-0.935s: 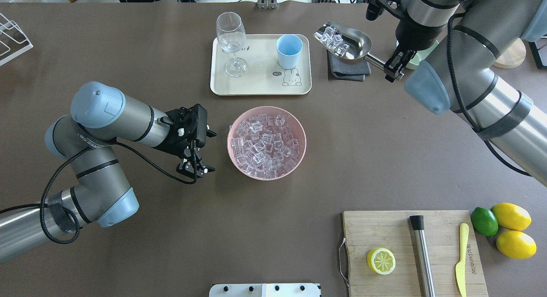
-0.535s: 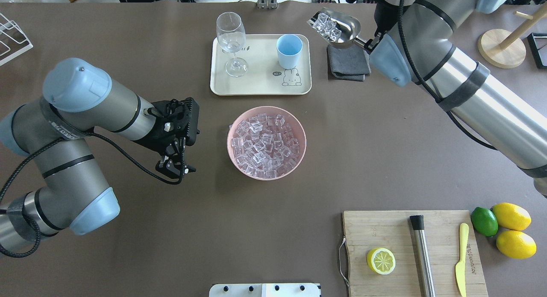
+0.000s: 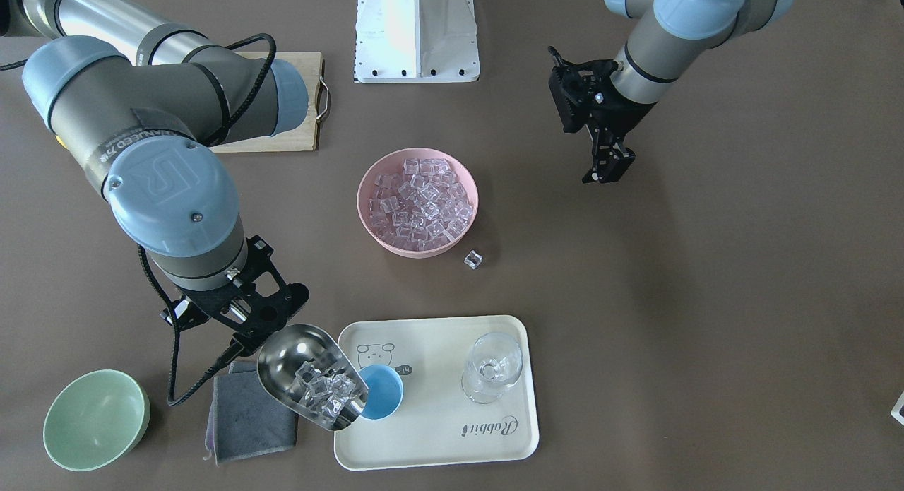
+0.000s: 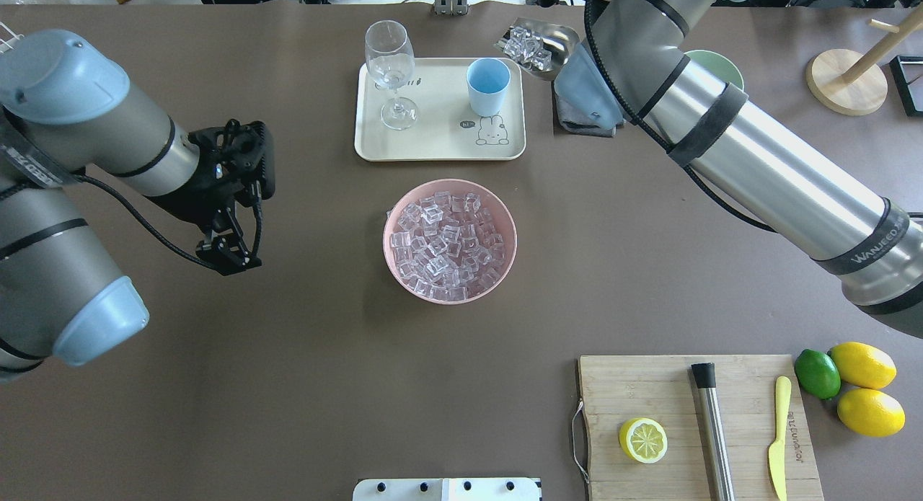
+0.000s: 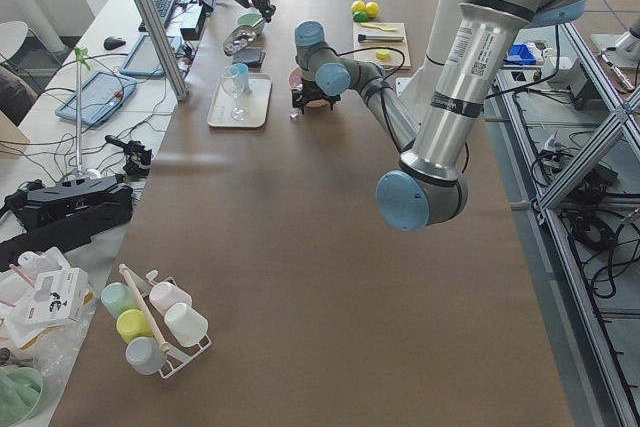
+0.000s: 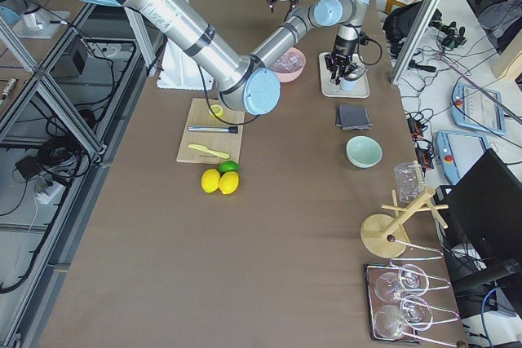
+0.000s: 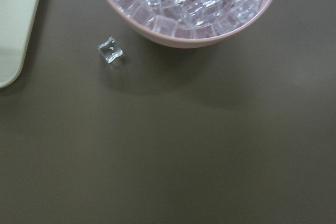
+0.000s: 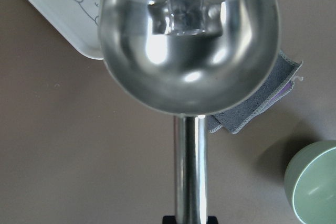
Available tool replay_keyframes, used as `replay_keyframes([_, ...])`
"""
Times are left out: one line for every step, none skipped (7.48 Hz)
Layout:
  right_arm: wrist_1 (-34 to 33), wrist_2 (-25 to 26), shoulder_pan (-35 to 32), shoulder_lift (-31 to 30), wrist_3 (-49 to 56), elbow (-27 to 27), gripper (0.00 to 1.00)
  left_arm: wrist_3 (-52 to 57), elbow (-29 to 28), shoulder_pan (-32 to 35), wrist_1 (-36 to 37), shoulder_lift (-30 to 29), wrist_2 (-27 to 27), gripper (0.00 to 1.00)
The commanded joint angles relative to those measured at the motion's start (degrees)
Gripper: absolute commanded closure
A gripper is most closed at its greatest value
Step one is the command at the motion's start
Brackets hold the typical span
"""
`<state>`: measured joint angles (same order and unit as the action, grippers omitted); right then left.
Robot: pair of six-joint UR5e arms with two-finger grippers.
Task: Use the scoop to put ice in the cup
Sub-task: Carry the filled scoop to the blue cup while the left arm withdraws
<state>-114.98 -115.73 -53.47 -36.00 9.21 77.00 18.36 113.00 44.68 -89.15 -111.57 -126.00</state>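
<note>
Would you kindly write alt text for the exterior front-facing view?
The right gripper holds the scoop of ice, its front edge overlapping the blue cup on a tray. A pink bowl of ice sits centrally, one cube beside it.
</note>
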Motion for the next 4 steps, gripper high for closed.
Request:
replay_keyframes([-4.46,4.29,1.7,2.08,5.72,-1.06,1.0,0.36,-1.63,14.85,2.76,7.73,-10.1,0.01])
replay_keyframes([-5.68,5.07,1.97,2.08,8.08,-0.97,1.0,0.45,-3.03,20.31,2.75,10.73,-11.62,0.01])
replay_keyframes([-7.09,6.3,2.23,2.34,10.36,-0.71,1.0,0.53,-4.61,26.36,2.75,14.07,-14.94,0.01])
replay_keyframes([-7.88,7.01,2.32,2.6,11.26,-0.71,1.0,-0.07,-9.07,31.3,2.67,16.8,-17.15,0.01])
